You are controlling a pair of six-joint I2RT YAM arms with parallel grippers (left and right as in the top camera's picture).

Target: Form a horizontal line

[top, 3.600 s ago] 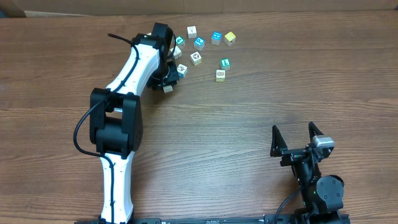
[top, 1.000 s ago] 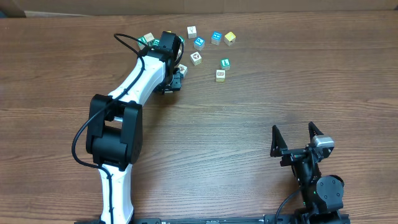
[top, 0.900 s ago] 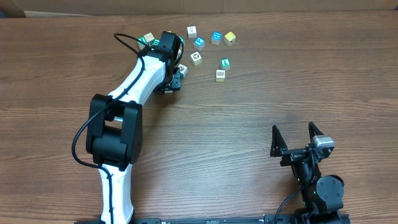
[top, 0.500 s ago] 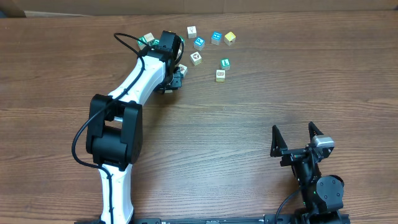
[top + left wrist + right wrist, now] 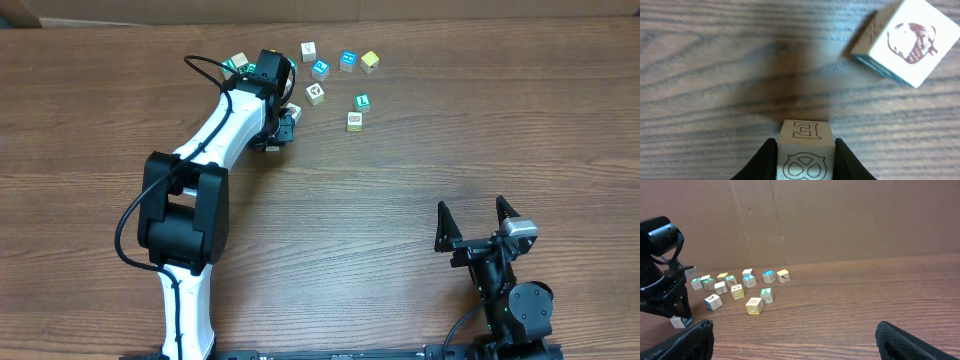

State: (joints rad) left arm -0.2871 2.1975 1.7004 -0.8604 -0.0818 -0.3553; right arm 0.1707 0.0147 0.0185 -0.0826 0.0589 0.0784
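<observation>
I saw left claw (image 5: 805,156) clamped square-on the tan cube (image 5: 805,133), E face showing, wood-grain bench (image 5: 710,75); right claw (image 5: 472,208) wide open, empty

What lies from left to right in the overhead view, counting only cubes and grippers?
Pale cube → left gripper, closed on a lettered cube → white cube → blue cube → yellow cube → right gripper. Overlapping cubes are left out.

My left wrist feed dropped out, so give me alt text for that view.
The left gripper clamps a tan cube showing a letter E, at the bottom centre. A second cube with a reddish-brown picture lies apart at upper right on the wood table.
</observation>
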